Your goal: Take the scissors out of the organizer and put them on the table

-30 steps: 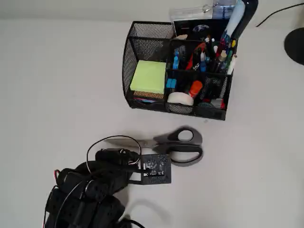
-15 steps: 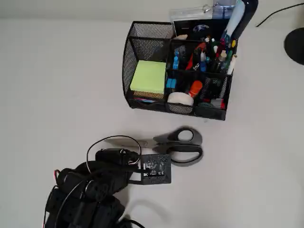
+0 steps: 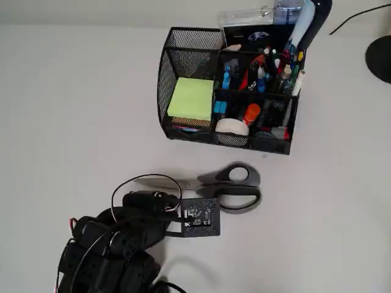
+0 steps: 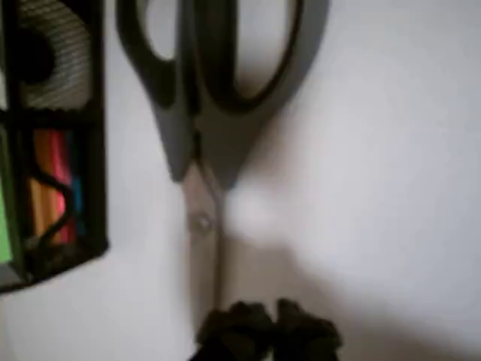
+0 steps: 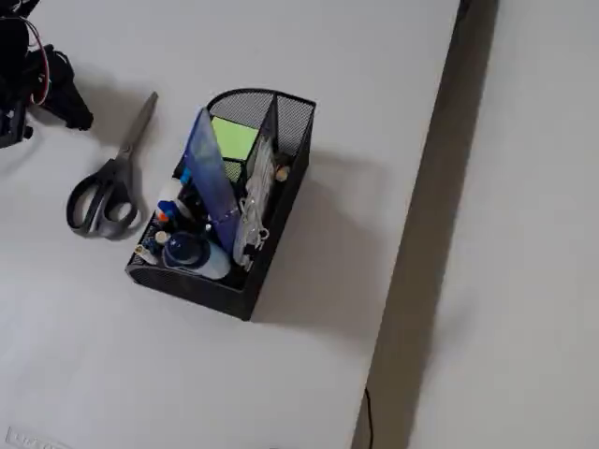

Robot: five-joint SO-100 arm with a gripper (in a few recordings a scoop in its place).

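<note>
The scissors [image 3: 239, 191] lie flat on the white table [image 3: 73, 110] in front of the organizer [image 3: 167, 79], grey loop handles to the right and blades pointing left in the overhead view. In the wrist view the scissors [image 4: 218, 143] run from the top down toward my gripper [image 4: 263, 331], whose dark fingertips look shut with nothing between them. In the fixed view my gripper [image 5: 80, 116] sits just left of the scissors [image 5: 118, 172], apart from the blade tip. The black mesh organizer [image 5: 281, 201] holds a lime-green pad, pens and a tape roll.
My black arm and its wrist board [image 3: 198, 217] fill the lower left of the overhead view. A black round base [image 3: 382, 58] and a cable sit at the top right. The table's edge [image 5: 440, 187] runs down the right of the fixed view.
</note>
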